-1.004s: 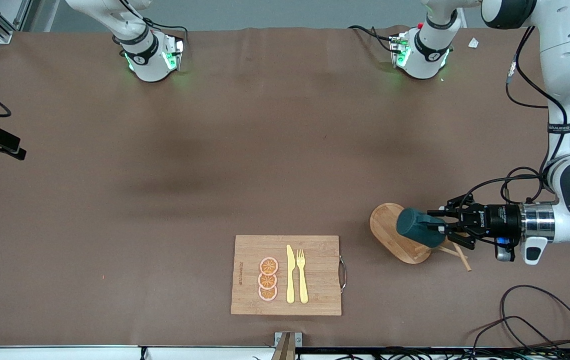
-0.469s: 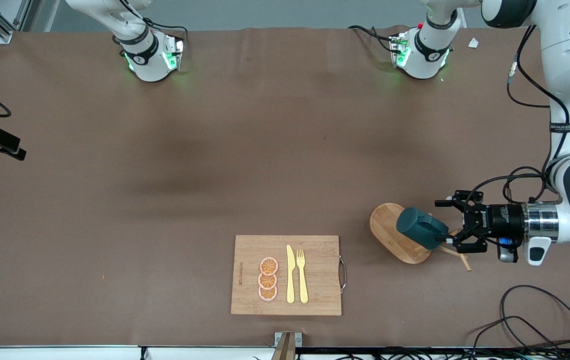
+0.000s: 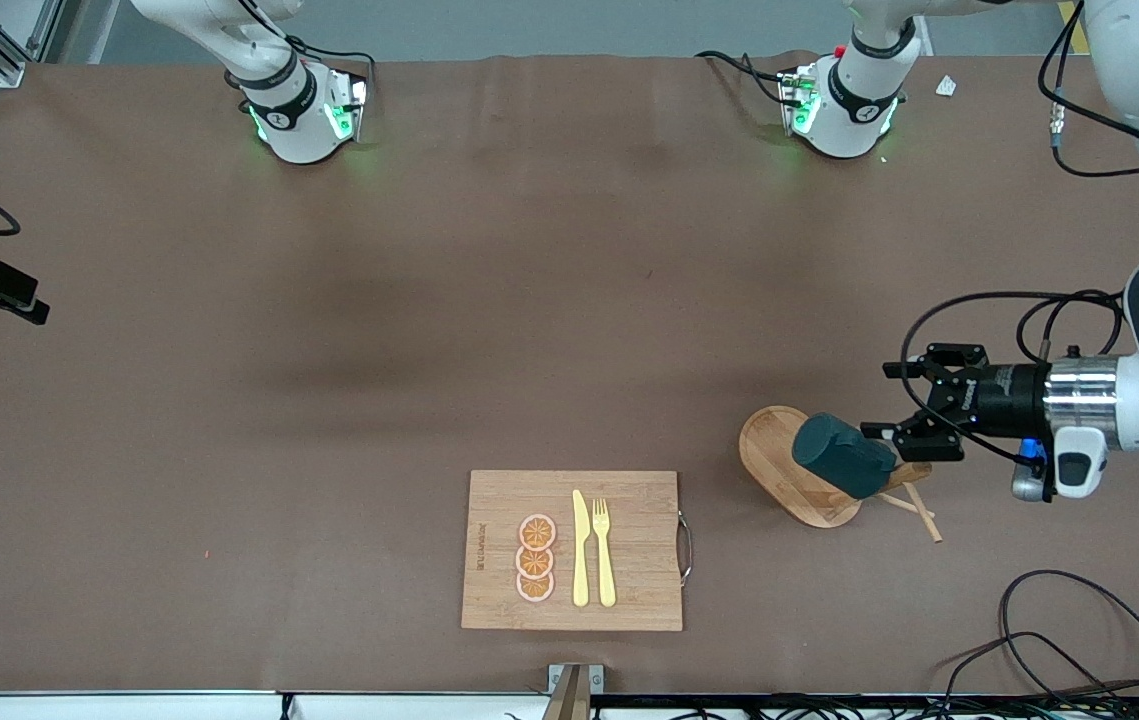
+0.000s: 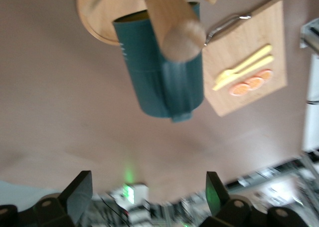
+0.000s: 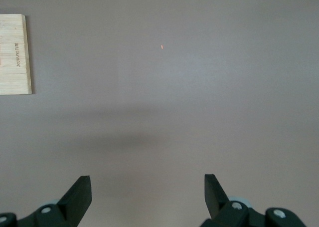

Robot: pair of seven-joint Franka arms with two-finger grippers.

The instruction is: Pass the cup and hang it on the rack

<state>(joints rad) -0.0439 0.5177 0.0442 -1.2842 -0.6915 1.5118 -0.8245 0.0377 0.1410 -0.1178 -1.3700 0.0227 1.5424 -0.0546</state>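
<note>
The dark teal cup (image 3: pixel 841 456) hangs tilted on a peg of the wooden rack (image 3: pixel 774 450), over its oval base. My left gripper (image 3: pixel 891 400) is open and empty, just off the cup toward the left arm's end of the table, not touching it. The left wrist view shows the cup (image 4: pixel 162 72) against the rack's post (image 4: pixel 174 22), clear of my open left gripper (image 4: pixel 148 187). My right gripper (image 5: pixel 148 184) is open and empty over bare table; it is at the left edge of the front view.
A bamboo cutting board (image 3: pixel 572 550) with a yellow knife, a fork and orange slices lies nearer the front camera, mid-table; it also shows in the left wrist view (image 4: pixel 249 62). Black cables (image 3: pixel 1059 640) lie near the front edge at the left arm's end.
My left gripper has let go of the cup, opened and drawn back toward the left arm's end. The cup stays hanging on the rack.
</note>
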